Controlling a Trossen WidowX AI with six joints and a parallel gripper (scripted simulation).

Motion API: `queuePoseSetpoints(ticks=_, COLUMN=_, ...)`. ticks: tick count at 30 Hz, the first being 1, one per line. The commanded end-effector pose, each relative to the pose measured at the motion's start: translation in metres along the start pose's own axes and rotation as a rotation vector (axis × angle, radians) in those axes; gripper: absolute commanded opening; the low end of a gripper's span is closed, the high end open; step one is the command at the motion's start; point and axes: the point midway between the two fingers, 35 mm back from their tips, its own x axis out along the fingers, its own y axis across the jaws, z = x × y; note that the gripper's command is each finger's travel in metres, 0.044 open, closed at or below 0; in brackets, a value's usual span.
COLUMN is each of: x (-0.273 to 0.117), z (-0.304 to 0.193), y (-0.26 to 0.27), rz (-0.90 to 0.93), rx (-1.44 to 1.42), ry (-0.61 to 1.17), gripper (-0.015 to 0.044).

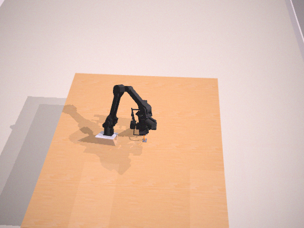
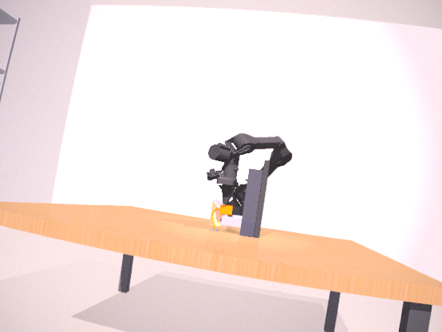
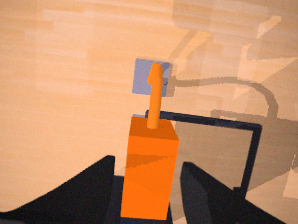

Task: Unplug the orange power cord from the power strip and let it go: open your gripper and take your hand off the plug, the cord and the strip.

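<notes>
While tool (image 3: 146, 192) straddles plug (image 3: 149, 170), strip (image 2: 254, 203) beside

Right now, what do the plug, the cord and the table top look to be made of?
Plug: probably hard plastic; a flat-faced, sharp-edged orange block with a matte, even colour. Cord: likely rubber or soft plastic; a smooth round orange strand that bends near its far end. Table top: looks like light wood or wood veneer; streaky grain, dull finish, no glare.

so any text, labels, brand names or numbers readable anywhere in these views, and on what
None: no view shows any readable word, number, brand or sign.
Orange plug: plain faces, no marking.
Grey upright strip: blank.
Black arm and wooden table: no lettering visible.
</notes>
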Motion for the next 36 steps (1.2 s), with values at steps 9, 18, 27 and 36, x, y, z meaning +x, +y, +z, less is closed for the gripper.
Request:
queuePoseSetpoints(ticks=9, x=0.007, z=-0.001, y=0.000, rz=-0.002, rx=-0.001, ry=0.001, gripper=0.0081)
queuePoseSetpoints(ticks=18, x=0.007, z=-0.001, y=0.000, rz=-0.002, rx=-0.001, ry=0.001, gripper=0.0002)
queuePoseSetpoints(ticks=27, x=0.007, z=0.010, y=0.001, rz=-0.001, rx=0.001, ry=0.000, gripper=0.0000)
queuePoseSetpoints(ticks=36, x=0.006, z=0.024, y=0.002, rz=-0.001, rx=0.002, ry=-0.002, gripper=0.0000)
